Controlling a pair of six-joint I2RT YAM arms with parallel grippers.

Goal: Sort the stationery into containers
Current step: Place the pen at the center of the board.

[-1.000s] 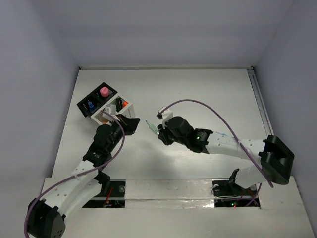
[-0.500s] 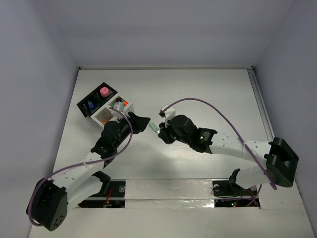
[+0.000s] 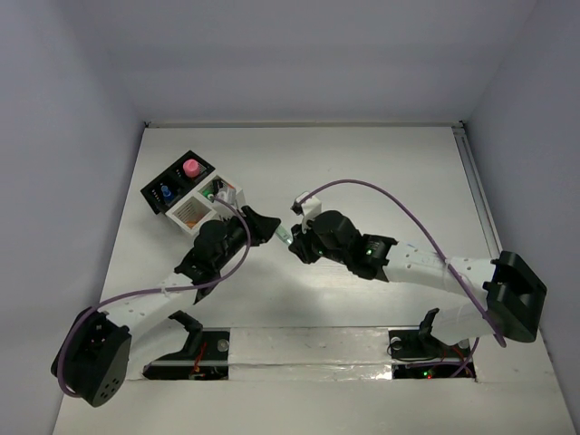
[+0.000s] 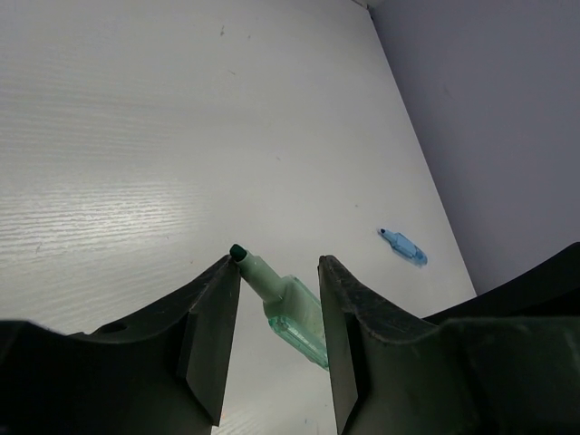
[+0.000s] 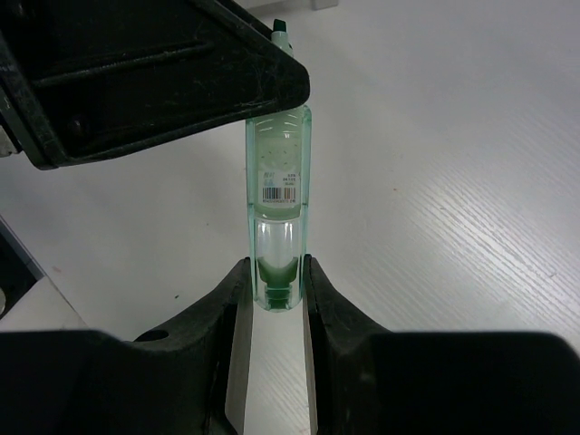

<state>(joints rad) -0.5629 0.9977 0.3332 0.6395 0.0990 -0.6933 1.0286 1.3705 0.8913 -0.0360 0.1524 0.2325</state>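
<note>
A mint green highlighter [image 5: 276, 195] with a clear cap end is clamped at that end by my right gripper [image 5: 274, 267], above the table. Its dark tip [image 4: 238, 252] points toward my left gripper [image 4: 276, 263], whose jaws stand apart on either side of the tip end; the tip touches the left finger [image 4: 213, 317]. From above, the two grippers meet at mid table, left gripper [image 3: 265, 227] and right gripper [image 3: 290, 239], with the highlighter [image 3: 284, 236] between them. The containers sit at the far left: a black box [image 3: 156, 187] and a white slatted box [image 3: 188, 216].
The black box holds a pink-capped item [image 3: 191, 168] and a blue one [image 3: 167, 193]. Green and orange items [image 3: 214, 190] stick out of the white box. A blue marker [image 4: 402, 246] lies on the table to the right.
My left gripper has swung right from over the white box to the highlighter's tip, and its jaws have come apart. The right gripper held still with the highlighter.
</note>
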